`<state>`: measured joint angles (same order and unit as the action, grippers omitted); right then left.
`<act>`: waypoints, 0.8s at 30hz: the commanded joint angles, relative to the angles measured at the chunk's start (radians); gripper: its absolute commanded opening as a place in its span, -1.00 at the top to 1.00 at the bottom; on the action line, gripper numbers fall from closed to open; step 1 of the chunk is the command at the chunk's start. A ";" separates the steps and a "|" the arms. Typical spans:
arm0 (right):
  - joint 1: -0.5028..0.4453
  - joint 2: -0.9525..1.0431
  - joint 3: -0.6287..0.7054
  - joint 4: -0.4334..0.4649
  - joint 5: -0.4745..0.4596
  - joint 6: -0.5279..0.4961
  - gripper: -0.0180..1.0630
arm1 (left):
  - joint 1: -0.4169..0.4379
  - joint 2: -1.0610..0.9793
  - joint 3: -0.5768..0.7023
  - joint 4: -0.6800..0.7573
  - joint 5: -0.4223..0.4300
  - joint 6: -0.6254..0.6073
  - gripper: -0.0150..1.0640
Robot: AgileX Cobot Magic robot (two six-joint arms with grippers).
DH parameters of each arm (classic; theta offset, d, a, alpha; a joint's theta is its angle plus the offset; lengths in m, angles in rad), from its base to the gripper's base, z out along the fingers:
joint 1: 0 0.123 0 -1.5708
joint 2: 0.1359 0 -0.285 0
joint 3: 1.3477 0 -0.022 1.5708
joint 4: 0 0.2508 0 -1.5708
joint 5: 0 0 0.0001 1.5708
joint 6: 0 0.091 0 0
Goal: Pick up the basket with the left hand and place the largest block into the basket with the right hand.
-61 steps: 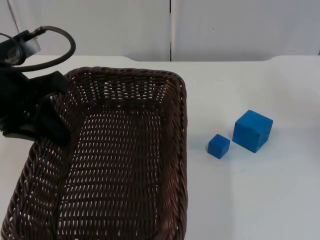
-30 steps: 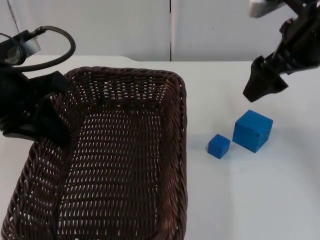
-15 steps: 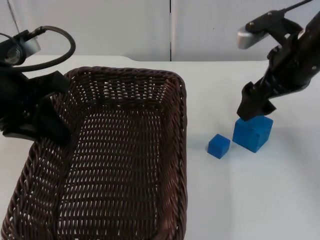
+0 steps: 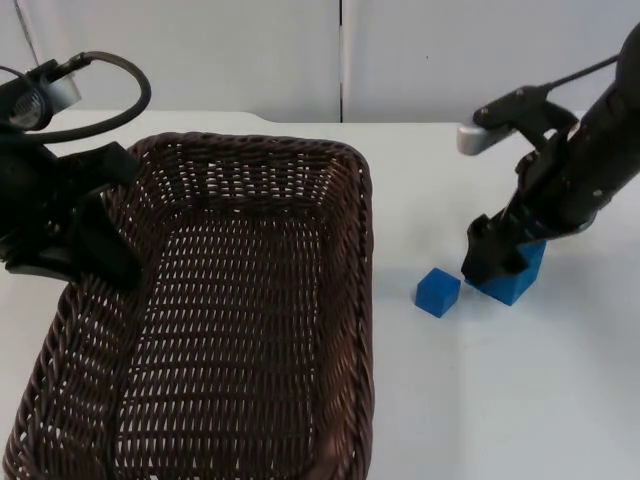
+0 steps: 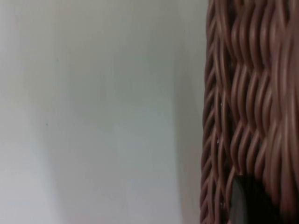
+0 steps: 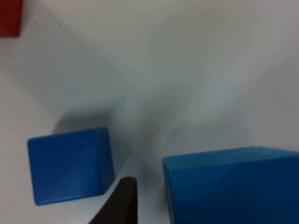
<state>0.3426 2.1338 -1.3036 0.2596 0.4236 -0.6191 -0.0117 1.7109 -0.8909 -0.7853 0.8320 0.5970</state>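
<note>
At the table's right side, the right gripper [image 4: 495,262] is down on the large blue block [image 4: 520,275], its fingers spread, one black fingertip [image 6: 119,200] standing in the gap between that block and the small blue block [image 4: 437,292], which sits just beside it on the white table [image 4: 500,400]. The far finger is hidden behind the large block in the top view, so I cannot tell whether it has cleared the other face. The step in hand looks like the grasp on the largest block, and doing it well means closing squarely on two opposite flat faces, low enough that the cube does not pivot out, while the near finger keeps off the small block so it is not nudged or trapped. The gap there is narrow, so a slow squeeze is safer than a quick one. A small red patch [image 6: 10,17] shows in the right wrist view; what it is cannot be told. Across the table, the left gripper [image 4: 85,255] is clamped on the left rim of the brown wicker basket [image 4: 250,300], which lies well apart from both blocks, waiting open-mouthed for the drop.
</note>
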 commanded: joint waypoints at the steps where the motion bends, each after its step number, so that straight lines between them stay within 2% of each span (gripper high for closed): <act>1: 0.004 0.011 -0.004 0.005 -0.021 -0.002 -0.98 | 0.002 -0.005 -0.001 -0.018 0.007 0.001 0.91; 5: 0.004 0.017 -0.004 0.005 -0.023 -0.002 -0.97 | 0.002 -0.005 -0.001 -0.018 0.007 0.001 0.91; 8: 0.004 0.017 -0.004 0.005 -0.025 -0.002 -0.90 | 0.002 -0.005 -0.001 -0.018 0.007 0.001 0.91; 9: 0.004 0.017 -0.004 0.005 -0.027 -0.002 -0.82 | 0.002 -0.005 -0.001 -0.018 0.007 0.001 0.91; 10: 0.004 0.017 -0.004 0.005 -0.027 -0.002 -0.62 | 0.002 -0.005 -0.001 -0.018 0.007 0.001 0.91; 12: 0.004 0.017 -0.004 0.005 -0.027 -0.002 -0.35 | 0.002 -0.005 -0.001 -0.018 0.007 0.001 0.91; 13: 0.004 0.017 -0.004 0.005 -0.027 -0.002 -0.35 | 0.002 -0.005 -0.001 -0.018 0.007 0.001 0.91; 18: 0.004 0.013 -0.004 0.012 -0.027 0.000 0.42 | 0.002 -0.005 -0.001 -0.018 0.007 0.001 0.91; 19: 0.004 0.013 -0.004 0.012 -0.027 0.000 0.42 | 0.002 -0.005 -0.001 -0.018 0.007 0.001 0.91; 22: 0.004 0.009 -0.004 0.012 0.006 0.002 0.90 | 0.002 -0.005 -0.001 -0.018 0.007 0.001 0.91; 24: 0.004 -0.008 -0.004 0.012 0.034 0.002 0.97 | 0.002 -0.005 -0.001 -0.018 0.007 0.001 0.91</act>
<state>0.3426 2.1460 -1.3036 0.2667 0.4297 -0.6209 -0.0117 1.7109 -0.8909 -0.7853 0.8269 0.5970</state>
